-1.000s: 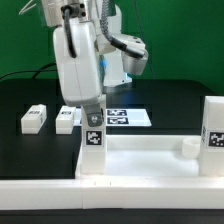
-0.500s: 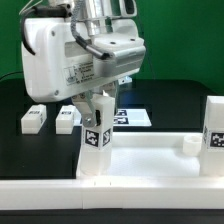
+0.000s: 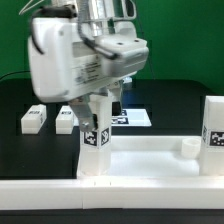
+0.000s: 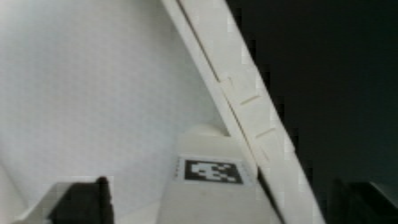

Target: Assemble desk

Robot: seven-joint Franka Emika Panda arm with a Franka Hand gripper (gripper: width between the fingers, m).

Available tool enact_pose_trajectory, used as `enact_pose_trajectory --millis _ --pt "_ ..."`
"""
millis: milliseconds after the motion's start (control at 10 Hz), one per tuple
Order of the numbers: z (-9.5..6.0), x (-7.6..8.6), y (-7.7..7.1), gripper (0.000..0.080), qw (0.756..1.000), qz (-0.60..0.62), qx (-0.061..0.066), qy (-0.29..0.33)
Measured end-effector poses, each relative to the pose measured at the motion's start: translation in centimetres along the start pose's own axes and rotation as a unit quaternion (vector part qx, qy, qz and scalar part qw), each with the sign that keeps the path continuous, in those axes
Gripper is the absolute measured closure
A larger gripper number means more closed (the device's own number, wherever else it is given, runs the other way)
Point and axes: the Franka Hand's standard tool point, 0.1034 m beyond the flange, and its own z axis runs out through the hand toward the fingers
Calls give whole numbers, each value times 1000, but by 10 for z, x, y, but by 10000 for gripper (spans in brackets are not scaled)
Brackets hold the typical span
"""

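The white desk tabletop [image 3: 150, 160] lies at the front with its raised rim up. One square white leg [image 3: 94, 135] with a tag stands upright in its corner socket on the exterior view's left. My gripper [image 3: 97, 112] is right above this leg and straddles it. In the wrist view the leg [image 4: 217, 172] stands between my fingers [image 4: 80, 202], with a gap showing beside it, so the gripper [image 4: 214, 208] looks open. A second leg [image 3: 213, 128] stands at the tabletop's corner on the exterior view's right.
Two loose white legs [image 3: 33, 120] [image 3: 66, 120] lie on the black table on the exterior view's left. The marker board [image 3: 130, 118] lies behind the tabletop. An empty round socket [image 3: 188, 146] sits near the standing leg on the exterior view's right.
My wrist has turned about the upright leg since one second ago, so the arm's broad side now faces the camera. Over the last half second it shifted only slightly.
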Motion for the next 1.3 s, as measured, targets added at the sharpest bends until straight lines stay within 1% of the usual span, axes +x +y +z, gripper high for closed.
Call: enact_pose_trajectory --millis 100,200,300,500,700,800,900,1000,1100,1200,1300 --pt "2 -3 7 169 996 -92 -20 -1" --pt "3 -5 11 155 989 -145 -32 -3" --pt "3 -3 9 151 985 -169 -29 -2" --pt "3 -3 9 150 972 -231 -29 -4" --pt "2 -1 10 150 945 -326 -31 -7" --pt "-4 8 11 150 917 -397 -41 -17" --pt "-8 16 8 150 878 -476 -43 -17" --pt "-9 21 4 150 844 -535 -39 -19" --pt "-8 20 5 150 853 -520 -40 -19" --pt "-8 20 5 281 859 -511 -40 -18" --pt "-8 20 5 281 861 -506 -40 -18"
